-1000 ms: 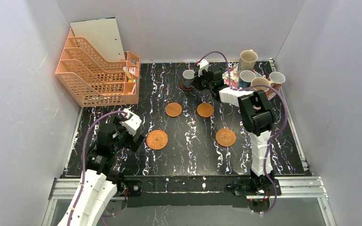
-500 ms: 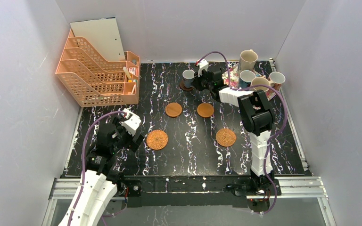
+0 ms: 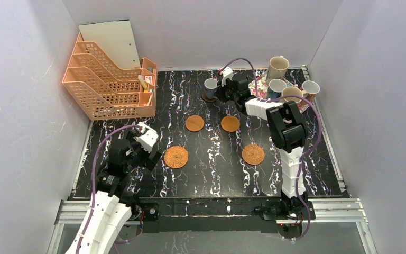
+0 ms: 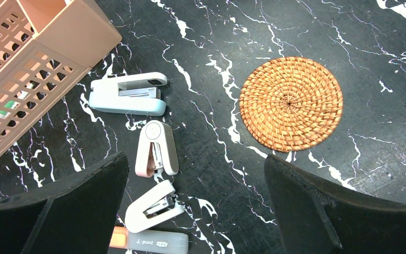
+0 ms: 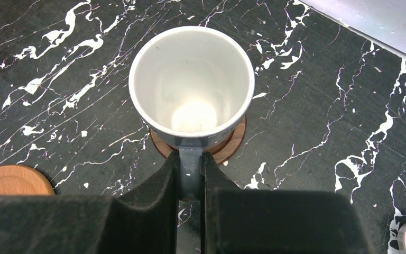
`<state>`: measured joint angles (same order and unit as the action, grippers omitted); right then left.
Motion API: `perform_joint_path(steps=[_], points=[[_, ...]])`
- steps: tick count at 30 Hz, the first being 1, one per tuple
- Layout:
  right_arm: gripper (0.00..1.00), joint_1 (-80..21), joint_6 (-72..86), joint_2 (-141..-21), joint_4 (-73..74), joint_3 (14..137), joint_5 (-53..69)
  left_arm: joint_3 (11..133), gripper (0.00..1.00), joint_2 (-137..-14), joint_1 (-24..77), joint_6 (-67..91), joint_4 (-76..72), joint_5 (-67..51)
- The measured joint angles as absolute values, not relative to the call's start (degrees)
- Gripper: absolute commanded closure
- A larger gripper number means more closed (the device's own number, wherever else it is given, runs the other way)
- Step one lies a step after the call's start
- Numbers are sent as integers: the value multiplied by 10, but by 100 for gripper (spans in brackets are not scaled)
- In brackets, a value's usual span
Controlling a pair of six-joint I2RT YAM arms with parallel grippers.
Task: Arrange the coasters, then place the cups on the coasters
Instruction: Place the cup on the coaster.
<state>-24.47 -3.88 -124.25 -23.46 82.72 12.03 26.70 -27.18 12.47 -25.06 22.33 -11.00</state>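
Note:
A small blue cup (image 5: 191, 87) with a white inside sits over the dark brown coaster (image 5: 233, 144) at the back of the mat. My right gripper (image 5: 191, 165) is shut on its handle. From above, this cup (image 3: 211, 84) is left of the right gripper (image 3: 222, 89). Two smooth wood coasters (image 3: 194, 123) (image 3: 230, 123) lie mid-mat, and two wicker coasters (image 3: 176, 156) (image 3: 253, 154) lie nearer. Two beige cups (image 3: 278, 66) (image 3: 292, 93), a blue cup (image 3: 276, 85) and a brownish cup (image 3: 310, 88) stand at the back right. My left gripper (image 4: 195, 161) hangs open, left of a wicker coaster (image 4: 291, 103).
An orange file rack (image 3: 108, 84) stands at the back left. Three small staplers (image 4: 128, 93) (image 4: 157, 148) (image 4: 153, 206) and a grey marker (image 4: 150, 241) lie below the left gripper. A floral tray (image 3: 258, 84) holds the cups at the back right.

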Motion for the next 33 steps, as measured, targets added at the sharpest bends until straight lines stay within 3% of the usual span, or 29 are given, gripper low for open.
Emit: perform_joint_path(steps=[29, 33], points=[[68, -245, -50, -1253, -240, 828, 121, 267, 2, -271, 125, -251, 223, -112], [61, -245, -51, -1253, -240, 828, 122, 267, 2, -271, 125, -251, 223, -112]])
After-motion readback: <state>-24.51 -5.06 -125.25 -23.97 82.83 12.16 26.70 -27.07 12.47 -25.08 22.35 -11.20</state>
